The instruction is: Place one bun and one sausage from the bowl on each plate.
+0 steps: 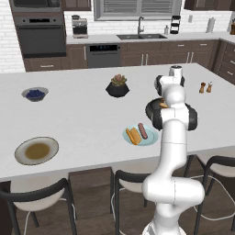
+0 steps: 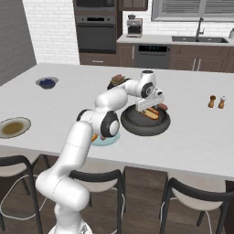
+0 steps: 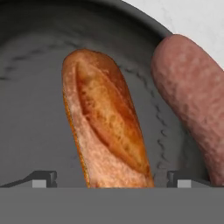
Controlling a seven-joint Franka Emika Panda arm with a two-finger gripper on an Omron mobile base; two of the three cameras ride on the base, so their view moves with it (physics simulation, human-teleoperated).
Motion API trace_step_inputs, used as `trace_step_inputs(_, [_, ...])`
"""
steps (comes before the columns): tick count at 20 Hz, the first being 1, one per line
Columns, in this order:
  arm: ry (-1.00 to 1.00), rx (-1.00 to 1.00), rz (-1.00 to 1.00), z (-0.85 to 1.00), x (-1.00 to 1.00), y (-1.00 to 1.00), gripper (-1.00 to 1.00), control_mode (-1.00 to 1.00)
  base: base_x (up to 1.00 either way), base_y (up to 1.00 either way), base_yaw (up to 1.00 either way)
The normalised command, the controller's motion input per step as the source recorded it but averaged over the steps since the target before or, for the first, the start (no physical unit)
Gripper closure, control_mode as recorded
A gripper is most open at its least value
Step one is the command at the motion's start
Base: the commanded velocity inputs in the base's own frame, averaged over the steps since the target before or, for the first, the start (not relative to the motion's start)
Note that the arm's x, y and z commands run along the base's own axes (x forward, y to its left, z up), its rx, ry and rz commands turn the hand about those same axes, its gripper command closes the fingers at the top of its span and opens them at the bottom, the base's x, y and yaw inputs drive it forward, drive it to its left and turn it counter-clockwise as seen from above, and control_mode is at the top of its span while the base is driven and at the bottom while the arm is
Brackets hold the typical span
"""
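In the hand view my gripper (image 3: 111,179) is open just above a bun (image 3: 107,122), one fingertip on each side of its near end, touching nothing. The bun lies in the dark bowl (image 3: 35,109) with a sausage (image 3: 192,96) beside it. From the right base view the gripper (image 2: 149,109) hangs low over the bowl (image 2: 137,125), above the bun (image 2: 151,114) and the sausage (image 2: 162,107). The light blue plate (image 1: 150,139) holds another bun (image 1: 133,136) and another sausage (image 1: 142,131). The larger grey-rimmed plate (image 1: 20,156) holds a brown liquid at the far left.
A small bowl of blue berries (image 1: 35,94) and a black plant pot (image 1: 117,87) stand further back on the white island. Two shakers (image 2: 216,101) stand to the right of the bowl. Stools line the near edge of the island.
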Motion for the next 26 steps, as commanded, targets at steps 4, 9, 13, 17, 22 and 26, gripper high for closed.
trace_step_inputs(4, [0.00,-0.01,0.00,-0.47,0.00,0.00,-1.00,-1.00,0.00,0.00,0.00])
trace_step_inputs(9, [0.00,0.00,0.00,-0.48,0.00,0.00,-1.00,-1.00,0.00,0.00,0.00])
trace_step_inputs(13, [0.00,0.00,0.00,-0.10,0.00,0.03,1.00,-1.00,0.00,0.00,0.00])
trace_step_inputs(17, [0.00,0.00,0.00,0.00,0.00,0.01,1.00,-1.00,0.00,0.00,0.00])
trace_step_inputs(22, [0.01,0.00,0.00,0.00,0.00,0.00,1.00,-1.00,0.00,0.00,0.00])
trace_step_inputs(26, [0.04,0.00,0.00,0.00,-0.01,0.00,1.00,-1.00,0.00,0.00,0.00])
